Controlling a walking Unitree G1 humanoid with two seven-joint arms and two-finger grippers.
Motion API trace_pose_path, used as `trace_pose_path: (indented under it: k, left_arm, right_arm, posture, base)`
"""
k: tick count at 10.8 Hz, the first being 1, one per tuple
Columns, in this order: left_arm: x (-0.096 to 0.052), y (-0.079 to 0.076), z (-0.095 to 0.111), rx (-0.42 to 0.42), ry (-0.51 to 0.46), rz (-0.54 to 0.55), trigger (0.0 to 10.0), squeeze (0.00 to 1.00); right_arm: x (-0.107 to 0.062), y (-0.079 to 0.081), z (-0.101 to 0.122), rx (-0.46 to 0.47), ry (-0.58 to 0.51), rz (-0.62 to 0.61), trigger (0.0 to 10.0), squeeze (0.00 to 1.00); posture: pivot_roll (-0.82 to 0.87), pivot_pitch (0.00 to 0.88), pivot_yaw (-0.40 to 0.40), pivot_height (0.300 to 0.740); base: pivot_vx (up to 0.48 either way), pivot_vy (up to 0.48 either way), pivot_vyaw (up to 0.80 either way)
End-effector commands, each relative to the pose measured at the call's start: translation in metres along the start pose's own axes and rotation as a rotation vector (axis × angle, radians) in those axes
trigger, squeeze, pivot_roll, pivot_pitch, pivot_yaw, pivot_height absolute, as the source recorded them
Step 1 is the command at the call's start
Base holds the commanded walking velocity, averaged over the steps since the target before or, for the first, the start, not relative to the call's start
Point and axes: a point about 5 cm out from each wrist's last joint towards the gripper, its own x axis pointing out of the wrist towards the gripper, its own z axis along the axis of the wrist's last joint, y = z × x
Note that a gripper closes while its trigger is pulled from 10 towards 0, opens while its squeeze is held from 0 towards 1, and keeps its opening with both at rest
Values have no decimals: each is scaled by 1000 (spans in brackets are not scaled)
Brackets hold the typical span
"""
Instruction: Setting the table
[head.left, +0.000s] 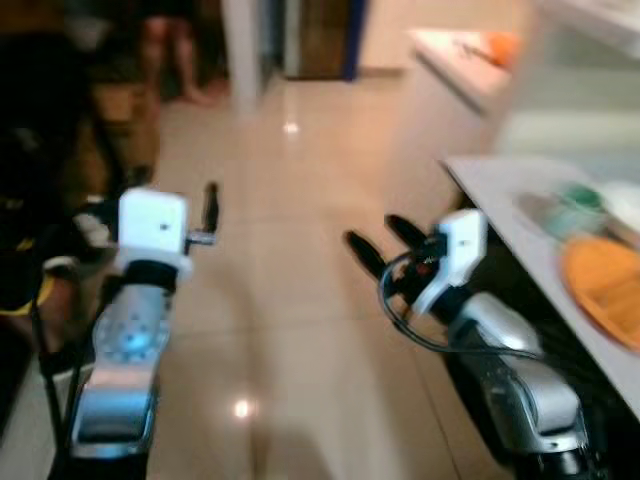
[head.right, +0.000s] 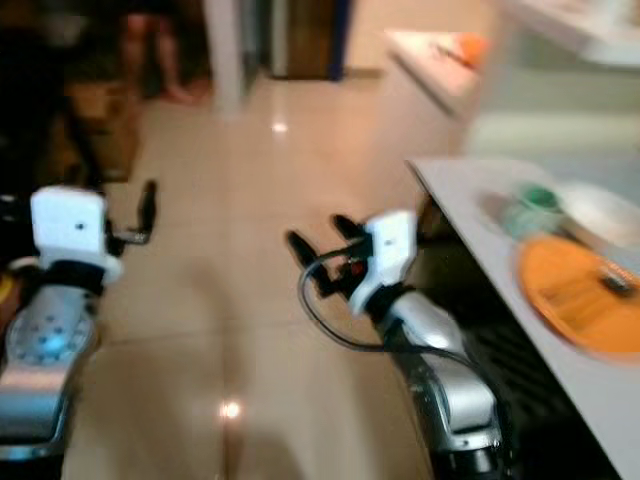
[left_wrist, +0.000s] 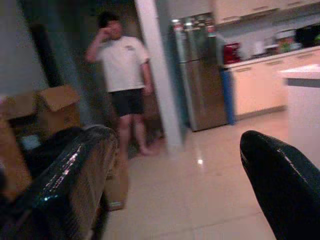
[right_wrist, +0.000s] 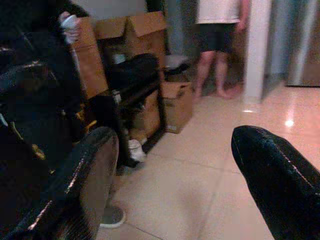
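Over glossy floor, your two arms are held out in front, nothing in either one. Your right gripper has its two black fingers spread apart, and its wrist view confirms a wide gap between them, just tiles and boxes beyond. Your left gripper is spread too: its wrist view has one finger at each side with a person in a white shirt and a fridge between them. Off to your right sits the white table, with an orange plate on it and a blurred green thing just behind the plate. Neither gripper touches the table.
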Motion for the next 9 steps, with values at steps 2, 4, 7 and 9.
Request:
trace_pose_path:
  k: [2,4,7,9]
  left_arm:
    - [7,-4,12,-20,-52,-19,10000,0]
    - [7,-6,9,-16,-45,-28,10000,0]
    - [5,-3,6,-5,-35,-22,10000,0]
    - [10,-6,11,-12,-57,-30,10000,0]
  right_arm:
    - [-3,-22,10,8,-60,-148,10000,0]
    - [-2,-25,18,-8,-109,-177,10000,0]
    - [4,-24,18,-7,-117,-186,10000,0]
    - [5,-27,13,-31,-100,-197,10000,0]
  posture:
    - [4,0,-50,740]
    - [10,0,-50,740]
    - [15,0,-55,740]
    - [16,0,-57,740]
  base:
    - [439,0,0]
    - [465,0,0]
    - [472,0,0]
    - [480,0,0]
